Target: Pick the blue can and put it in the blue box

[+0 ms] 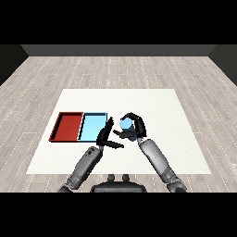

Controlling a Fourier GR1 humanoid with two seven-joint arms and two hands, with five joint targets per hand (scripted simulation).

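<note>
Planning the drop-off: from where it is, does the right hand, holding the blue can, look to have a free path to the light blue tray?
Probably yes, but the left hand stands between the right hand, curled round the blue can, and the light blue tray, so it may need to pass above.
</note>
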